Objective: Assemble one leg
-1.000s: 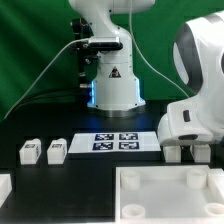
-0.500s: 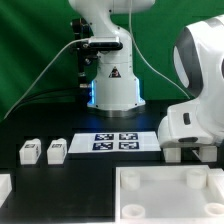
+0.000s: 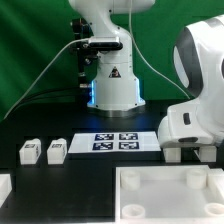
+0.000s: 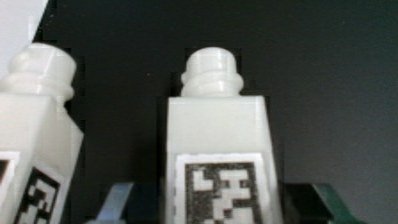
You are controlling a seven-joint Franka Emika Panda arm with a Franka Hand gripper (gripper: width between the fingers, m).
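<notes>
In the wrist view a leg (image 4: 222,130), a white block with a rounded peg on one end and a black-and-white tag, lies between my gripper (image 4: 224,203) fingers. The jaws are closed on it, one on each side. A second leg (image 4: 36,110) lies close beside it, outside the fingers. In the exterior view my gripper (image 3: 188,153) is low over the table at the exterior view's right, behind the tray's far rim, and those legs show under it. Two more legs (image 3: 30,151) (image 3: 57,151) stand at the exterior view's left.
The marker board (image 3: 118,142) lies in the middle of the black table. The large white tray-like piece with round corner sockets (image 3: 150,205) fills the front right. A white part (image 3: 4,186) shows at the left edge. The robot base (image 3: 110,80) stands behind.
The arm has stayed at the same height over the last second. The gripped leg has shifted slightly to the right; the other parts on the table have not moved.
</notes>
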